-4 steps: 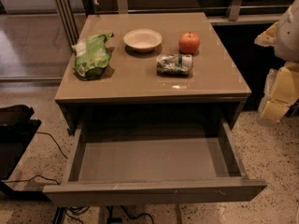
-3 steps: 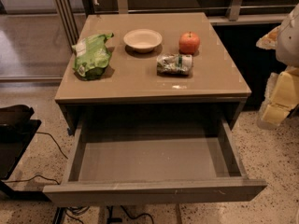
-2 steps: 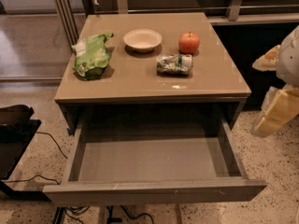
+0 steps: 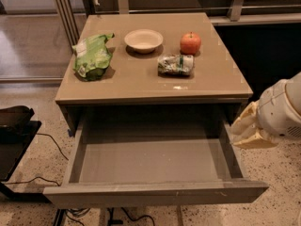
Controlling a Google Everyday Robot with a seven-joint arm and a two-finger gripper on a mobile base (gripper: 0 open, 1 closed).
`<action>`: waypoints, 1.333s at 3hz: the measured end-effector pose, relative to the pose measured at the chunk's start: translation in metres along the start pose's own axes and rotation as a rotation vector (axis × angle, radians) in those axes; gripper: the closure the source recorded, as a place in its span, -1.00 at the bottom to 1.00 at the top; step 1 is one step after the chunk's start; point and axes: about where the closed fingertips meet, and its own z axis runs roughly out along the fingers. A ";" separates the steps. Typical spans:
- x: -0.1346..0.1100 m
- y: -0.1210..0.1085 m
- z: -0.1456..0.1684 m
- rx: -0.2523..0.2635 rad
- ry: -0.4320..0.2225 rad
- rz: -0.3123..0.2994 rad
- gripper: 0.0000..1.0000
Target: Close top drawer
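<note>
Right of the open top drawer (image 4: 150,167), tool (image 4: 245,130) just beside it, aperture unclear

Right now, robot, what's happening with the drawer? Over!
Gripper low, by drawer's right side. Top drawer wide open. Nothing seen blocking it.

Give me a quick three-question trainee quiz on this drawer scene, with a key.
1. True or false: the top drawer is pulled out, with nothing visible inside.
2. Where is the pincer? A inside the drawer; B outside its picture-right wall; C above the cabinet top.
3. How many items sit on the cabinet top?

Key: 1 true. 2 B. 3 four: green bag, bowl, red fruit, crumpled packet.
</note>
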 end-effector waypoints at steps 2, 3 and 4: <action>0.001 0.002 0.001 -0.002 0.003 -0.013 1.00; 0.008 0.026 0.033 -0.071 -0.036 0.051 1.00; 0.012 0.067 0.079 -0.160 -0.117 0.137 1.00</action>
